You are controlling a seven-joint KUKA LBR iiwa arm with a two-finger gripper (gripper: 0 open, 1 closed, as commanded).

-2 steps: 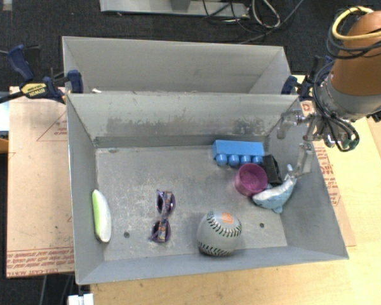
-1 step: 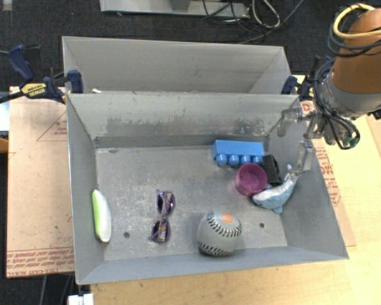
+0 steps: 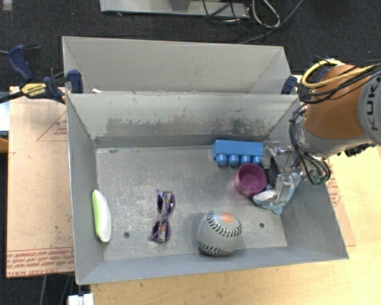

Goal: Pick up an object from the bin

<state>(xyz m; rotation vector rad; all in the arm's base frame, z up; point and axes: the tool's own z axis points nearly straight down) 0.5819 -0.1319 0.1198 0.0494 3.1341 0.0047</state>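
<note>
Arm (image 3: 333,110): orange-covered, with cables, reaching in over the right wall of the bin (image 3: 178,262).
Gripper (image 3: 281,199): low in the right part of the bin, near the right wall, tip down at the floor.
Jaws: cannot tell whether they are spread or pressed together, as the tip is seen from the side and partly blends with what lies under it.
White thing (image 3: 264,199): small and pale with a light blue edge, on the floor just left of the gripper tip, possibly touching it.
Cup (image 3: 250,178): purple, on its side, just behind the white thing and left of the gripper.
Block (image 3: 239,151): blue, studded, against the back wall, just behind the cup.
Ball (image 3: 219,232): grey baseball with dark stitching, near the front wall, left of the gripper.
Sunglasses (image 3: 162,216): purple, mid-floor, left of the ball.
Oblong (image 3: 101,215): green and white, lying along the left wall, well apart from the gripper.
</note>
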